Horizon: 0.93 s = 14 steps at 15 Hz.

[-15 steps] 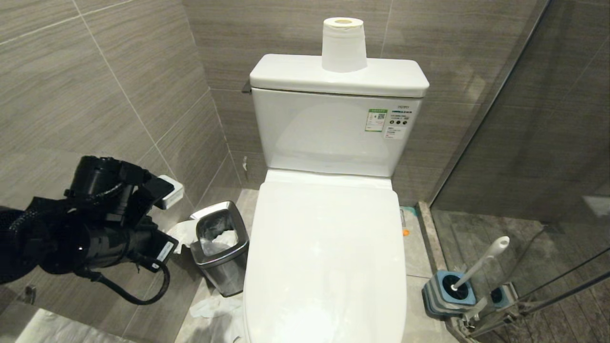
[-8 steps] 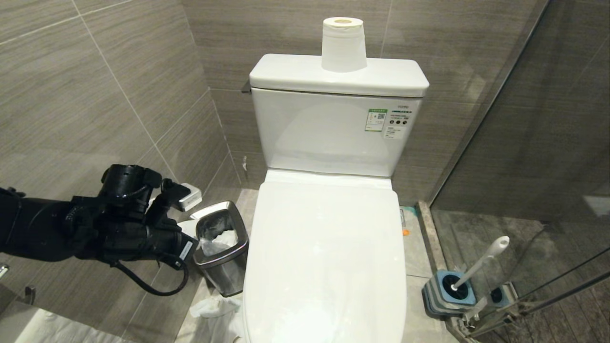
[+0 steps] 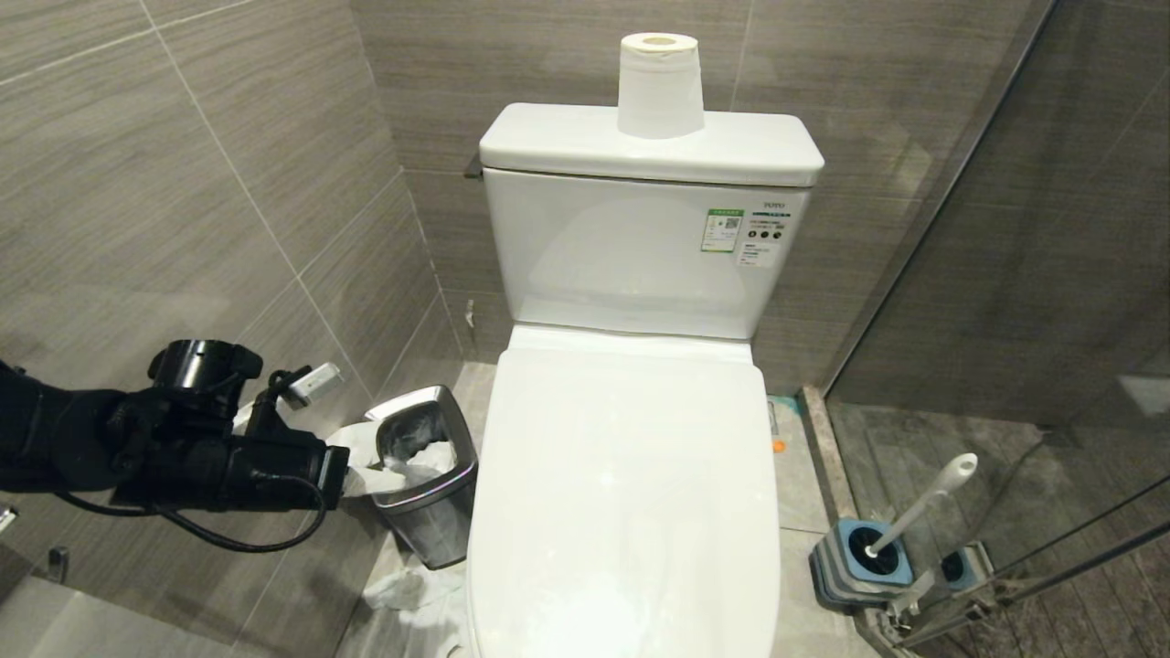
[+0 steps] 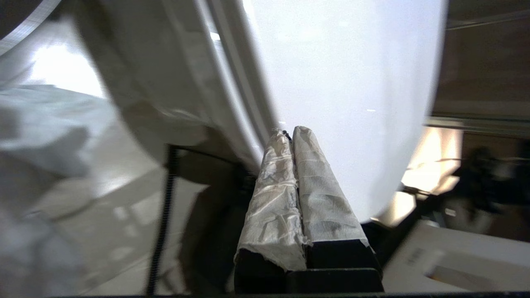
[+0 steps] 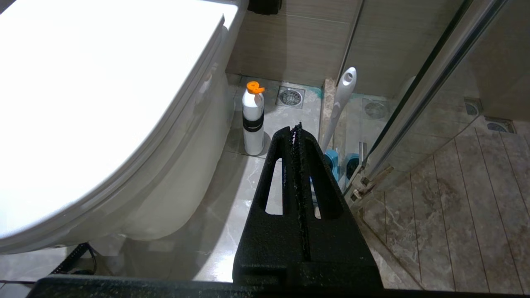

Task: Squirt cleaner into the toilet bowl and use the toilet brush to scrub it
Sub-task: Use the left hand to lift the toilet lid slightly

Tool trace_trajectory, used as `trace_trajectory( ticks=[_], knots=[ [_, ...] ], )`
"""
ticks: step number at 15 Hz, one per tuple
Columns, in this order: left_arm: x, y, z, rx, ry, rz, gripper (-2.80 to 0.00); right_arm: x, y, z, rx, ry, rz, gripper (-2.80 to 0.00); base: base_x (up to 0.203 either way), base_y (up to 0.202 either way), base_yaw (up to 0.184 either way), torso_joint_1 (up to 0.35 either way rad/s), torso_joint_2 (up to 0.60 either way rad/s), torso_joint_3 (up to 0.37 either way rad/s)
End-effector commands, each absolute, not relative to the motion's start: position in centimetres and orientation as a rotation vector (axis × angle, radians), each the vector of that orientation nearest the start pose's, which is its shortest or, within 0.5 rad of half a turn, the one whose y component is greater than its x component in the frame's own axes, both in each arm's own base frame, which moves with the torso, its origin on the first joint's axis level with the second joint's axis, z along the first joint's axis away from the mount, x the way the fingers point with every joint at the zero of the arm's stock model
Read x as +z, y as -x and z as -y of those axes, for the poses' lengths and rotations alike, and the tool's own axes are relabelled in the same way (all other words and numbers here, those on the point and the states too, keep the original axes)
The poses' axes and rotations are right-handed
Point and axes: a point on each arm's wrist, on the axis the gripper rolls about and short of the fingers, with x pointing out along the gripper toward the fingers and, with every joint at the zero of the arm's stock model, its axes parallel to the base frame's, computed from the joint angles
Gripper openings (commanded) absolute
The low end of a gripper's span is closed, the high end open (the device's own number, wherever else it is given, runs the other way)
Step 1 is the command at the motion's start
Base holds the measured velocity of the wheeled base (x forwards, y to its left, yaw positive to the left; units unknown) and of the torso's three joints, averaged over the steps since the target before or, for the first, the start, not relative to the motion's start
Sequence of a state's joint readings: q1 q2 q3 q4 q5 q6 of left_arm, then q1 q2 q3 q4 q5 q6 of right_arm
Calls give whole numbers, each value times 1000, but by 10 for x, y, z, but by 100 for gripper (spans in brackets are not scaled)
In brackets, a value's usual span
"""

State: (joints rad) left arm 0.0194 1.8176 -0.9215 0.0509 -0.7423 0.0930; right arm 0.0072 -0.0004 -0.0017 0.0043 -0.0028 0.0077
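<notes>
Left gripper: jaws pressed together on nothing, the 2 fingers wrapped in pale tape, tips just short of the toilet's white edge.
Right gripper: jaws closed and empty too, parked low on the toilet's other side, pointing forward, nearly level.
Ahead of the left jaws: the lid is down flat, so the toilet bowl shows only its outer flank; the basin is covered.
Beside the left jaws: a steel waste bin stuffed with paper, between the arm and the toilet.
Beyond the right jaws: the cleaner bottle, white with an orange cap, upright on the floor against the toilet's base.
Next to that: the toilet brush, white handle leaning up out of its blue base, by the glass shower door.
Step in hand: looks like the approach to lift the lid; no cleaner out, no scrubbing.
Next move: I'd say open the left jaws, get a tip under the lid's front lip and swing it up. Careful, it's glossy and may slip.
</notes>
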Motion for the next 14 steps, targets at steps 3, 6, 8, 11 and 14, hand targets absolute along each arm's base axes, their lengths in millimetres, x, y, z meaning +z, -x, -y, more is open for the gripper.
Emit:
trace_trajectory(
  ticks=[3,6,8,11,14],
  knots=[
    [105,-292,5,-825,421,-901,-280,75,23,0,5,-8,-3,-280,0,0,0,0,0,0],
    [93,-304,6,-886,440,-848,-280,75,23,0,5,-8,-3,-280,0,0,0,0,0,0],
    [84,-307,8,-893,431,-815,-280,75,23,0,5,-8,-3,-280,0,0,0,0,0,0],
    [71,-302,17,-897,423,-851,-280,75,23,0,5,-8,-3,-280,0,0,0,0,0,0],
    [65,-293,17,-895,435,-883,-280,75,23,0,5,-8,-3,-280,0,0,0,0,0,0]
  ],
)
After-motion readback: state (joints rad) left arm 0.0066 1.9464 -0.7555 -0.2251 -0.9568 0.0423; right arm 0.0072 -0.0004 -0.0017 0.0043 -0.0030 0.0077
